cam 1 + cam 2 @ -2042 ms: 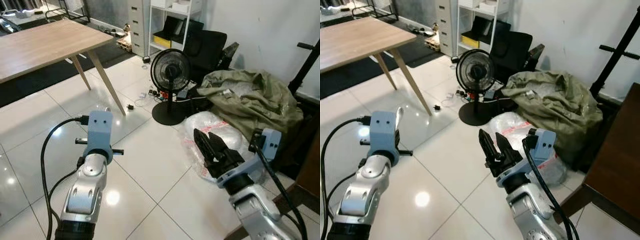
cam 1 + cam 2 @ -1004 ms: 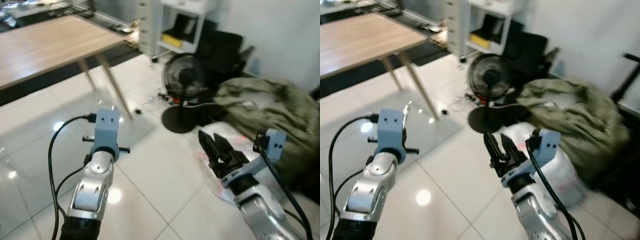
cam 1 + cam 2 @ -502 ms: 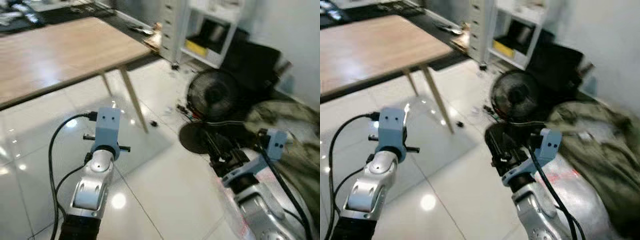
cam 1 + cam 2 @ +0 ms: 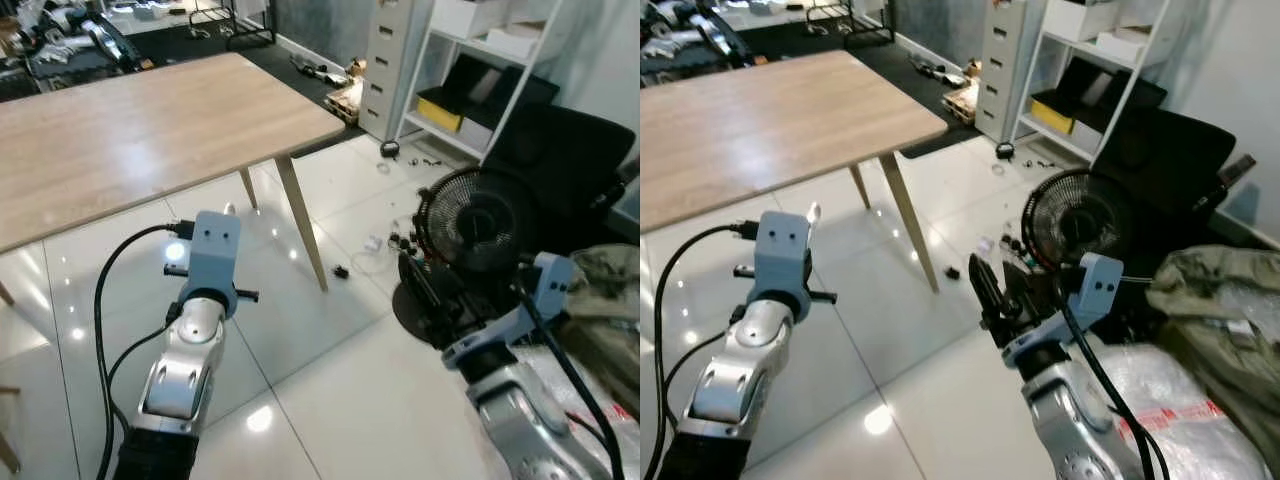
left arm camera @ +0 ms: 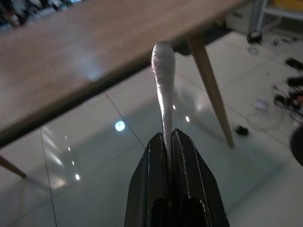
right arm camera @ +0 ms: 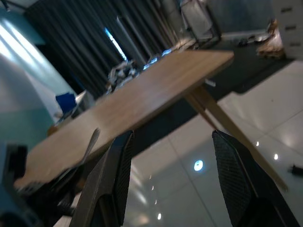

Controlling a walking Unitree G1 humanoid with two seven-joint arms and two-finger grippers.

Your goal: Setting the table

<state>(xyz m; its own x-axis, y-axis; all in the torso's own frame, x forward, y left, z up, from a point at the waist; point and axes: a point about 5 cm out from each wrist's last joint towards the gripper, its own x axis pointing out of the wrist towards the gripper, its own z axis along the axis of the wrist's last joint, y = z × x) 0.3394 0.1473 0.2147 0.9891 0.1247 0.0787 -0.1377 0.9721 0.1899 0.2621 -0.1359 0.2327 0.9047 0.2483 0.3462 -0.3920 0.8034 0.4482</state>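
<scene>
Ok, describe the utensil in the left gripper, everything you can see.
The utensil is a slim, silvery metal piece with a shiny, rounded, slightly flared end. The left gripper is shut on its lower part, so the other end is hidden; spoon or fork cannot be told. It sticks straight out from the fingers, held above the tiled floor, short of the wooden table.

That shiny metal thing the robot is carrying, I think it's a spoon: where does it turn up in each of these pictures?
Left eye view: spoon tip just above the left wrist camera block.
Right eye view: tip at that block's upper right corner.
Left wrist view: upright in the middle, pinched by the left gripper.
Right wrist view: dim, slanted shape in front of the table edge.
Shared landmark: the wooden table.
</scene>
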